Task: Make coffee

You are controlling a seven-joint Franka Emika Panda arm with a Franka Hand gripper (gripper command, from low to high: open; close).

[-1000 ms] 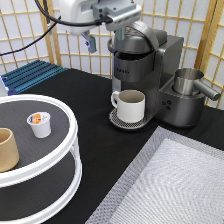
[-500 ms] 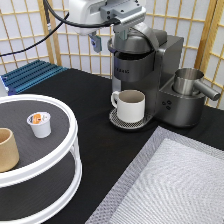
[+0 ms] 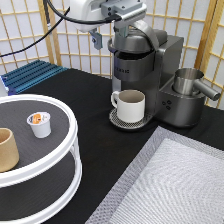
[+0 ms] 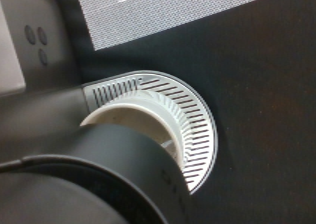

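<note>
1. Gripper: at the exterior view's top, above the coffee machine's head. One dark finger hangs free on the exterior view's left; the other stands against the machine's top. Fingers spread, holding nothing. The arm above is cut off by the frame edge.
2. Coffee machine: grey and dark, standing on the black table right of centre. Its lid is down. Three round buttons show on its lower front. In the wrist view its dark rounded head fills the foreground and hides much of what lies below.
3. White mug: handled, upright on the machine's round slotted drip tray, under the spout. In the wrist view only part of its rim shows.
4. Metal jug: seated at the machine's side toward the exterior view's right, handle pointing right.
5. Coffee pod: small white cup, orange-and-dark top, upright on the upper shelf of the white round two-tier stand, well apart from the gripper.
6. Tan cup: handleless, same shelf, near the pod, partly cut off at the edge.
7. Grey mesh mat: bottom right, cut off.
8. Blue ribbed tray: left, behind the stand.
</note>
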